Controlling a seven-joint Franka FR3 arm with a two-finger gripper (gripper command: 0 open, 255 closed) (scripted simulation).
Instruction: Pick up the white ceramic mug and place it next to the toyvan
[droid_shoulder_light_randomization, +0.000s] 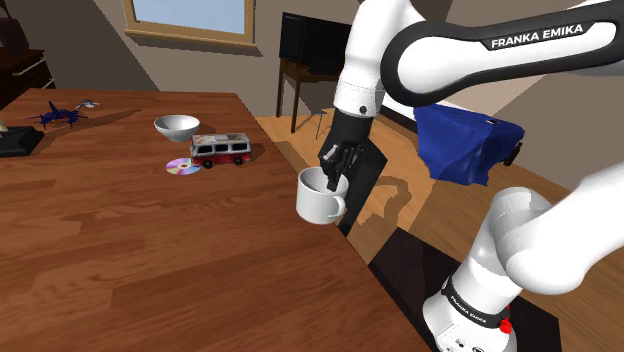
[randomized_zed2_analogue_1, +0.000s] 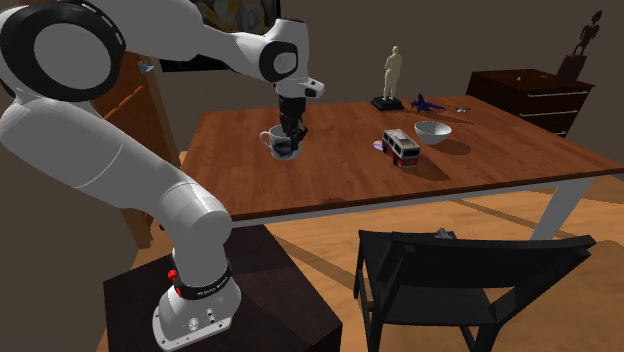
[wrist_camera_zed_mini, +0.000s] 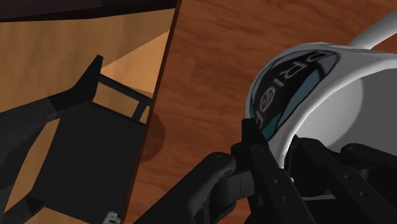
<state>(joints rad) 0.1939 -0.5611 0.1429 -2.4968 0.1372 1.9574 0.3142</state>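
My gripper (droid_shoulder_light_randomization: 330, 183) is shut on the rim of the white mug (droid_shoulder_light_randomization: 318, 205), with one finger inside and one outside. The mug hangs near the table's edge on the shoulder view's right, and its shadow on the wood suggests it is just off the surface. In the wrist view the mug (wrist_camera_zed_mini: 343, 83) shows a dark printed outside, clasped by the gripper (wrist_camera_zed_mini: 280, 153). The red and white toy van (droid_shoulder_light_randomization: 221, 150) stands on the table further up and left of the mug. In the second exterior view the mug (randomized_zed2_analogue_1: 272, 139) and gripper (randomized_zed2_analogue_1: 288, 140) are left of the van (randomized_zed2_analogue_1: 401, 147).
A white bowl (droid_shoulder_light_randomization: 176, 127) and a disc (droid_shoulder_light_randomization: 182, 166) lie beside the van. A blue toy plane (droid_shoulder_light_randomization: 60, 115) and a statuette (randomized_zed2_analogue_1: 392, 75) stand at the table's (droid_shoulder_light_randomization: 150, 250) far side. A black chair (wrist_camera_zed_mini: 83, 146) stands by the table edge near the mug.
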